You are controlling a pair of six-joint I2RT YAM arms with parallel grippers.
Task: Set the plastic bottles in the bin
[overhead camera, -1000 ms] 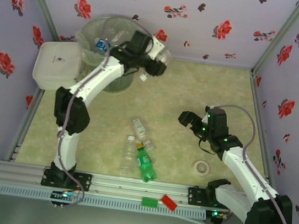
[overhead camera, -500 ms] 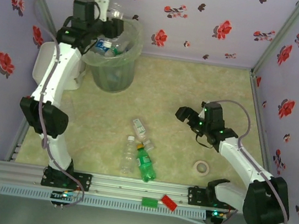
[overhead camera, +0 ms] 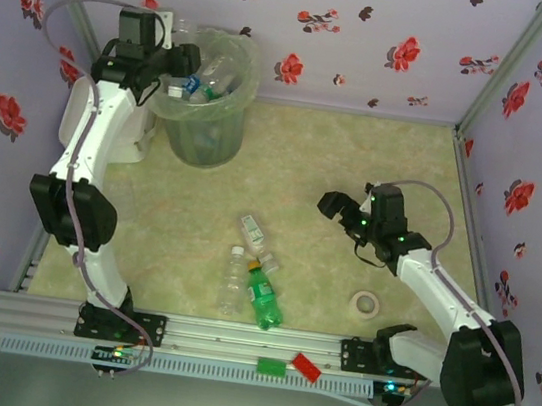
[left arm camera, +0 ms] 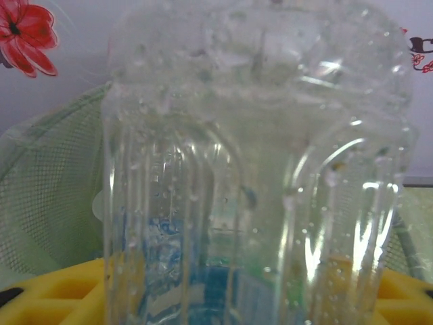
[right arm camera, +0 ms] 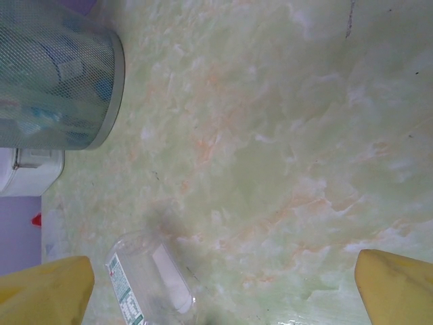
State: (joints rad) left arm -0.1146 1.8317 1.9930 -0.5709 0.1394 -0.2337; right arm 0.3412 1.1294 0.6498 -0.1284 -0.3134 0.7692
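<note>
A clear bottle (left arm camera: 257,169) sits in the left gripper (overhead camera: 185,60) at ten o'clock of the bin (overhead camera: 204,138), and it is gripped. The right gripper (right arm camera: 216,288) gapes wide. Print on the table bottle (right arm camera: 152,281) is illegible.

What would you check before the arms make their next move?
1. The left gripper is above the bin: ok.
2. Its grip on the clear bottle: ok.
3. The right gripper is open and empty: ok.
4. The bin stands upright: ok.
5. All bottles binned: not ok; the green bottle and others lie on the table.
</note>
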